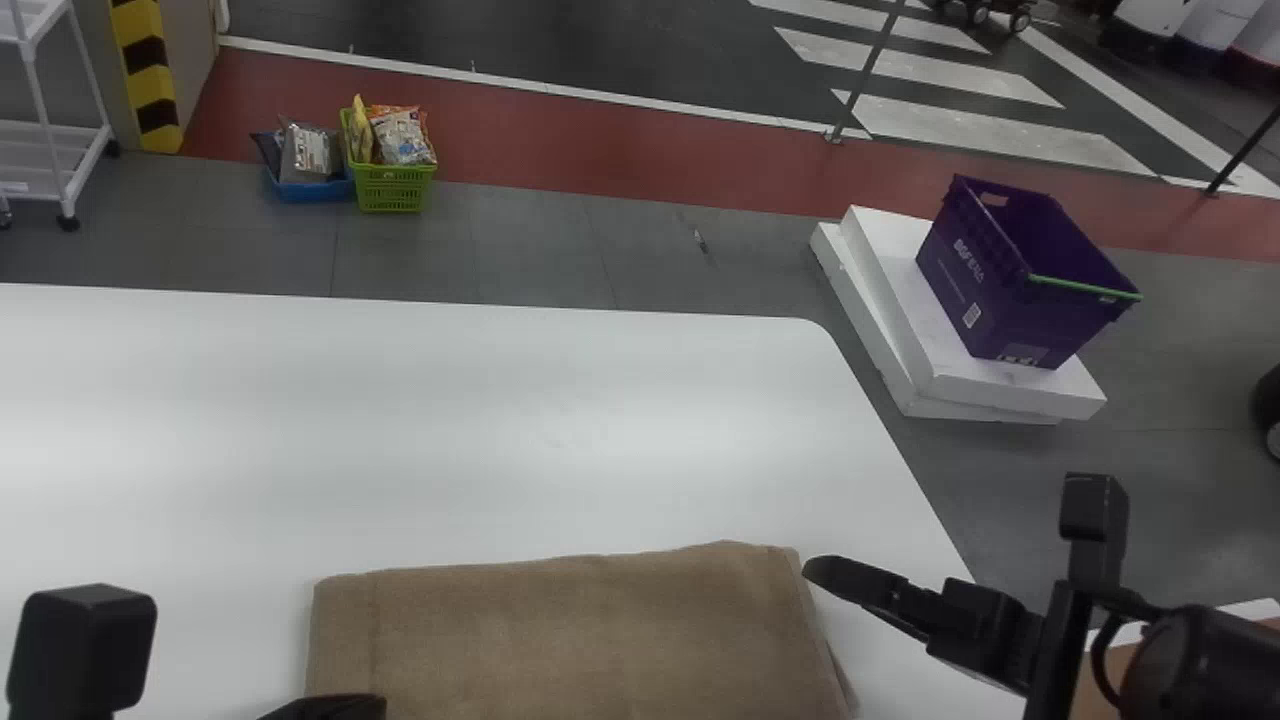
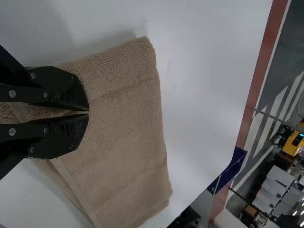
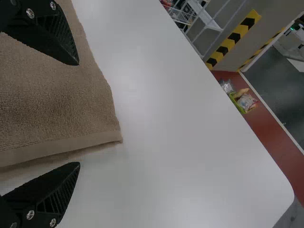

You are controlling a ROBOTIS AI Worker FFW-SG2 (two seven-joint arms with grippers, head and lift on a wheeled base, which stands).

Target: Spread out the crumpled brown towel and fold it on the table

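Right gripper (image 3: 79, 114) is wide open, one finger over the brown towel (image 1: 590, 640), the other just past its hemmed edge; the left gripper (image 2: 89, 112) is closed above the cloth, nothing visibly pinched. Beneath them, the towel lies in a flat, layered rectangle. It should feel light, soft and limp, neither fragile nor slippery, though its layers could shift or sag if pulled unevenly. The likeliest hold is the hem between the right gripper's fingers, catching all layers together. Beyond both grippers stretches the smooth white table (image 1: 500, 430).
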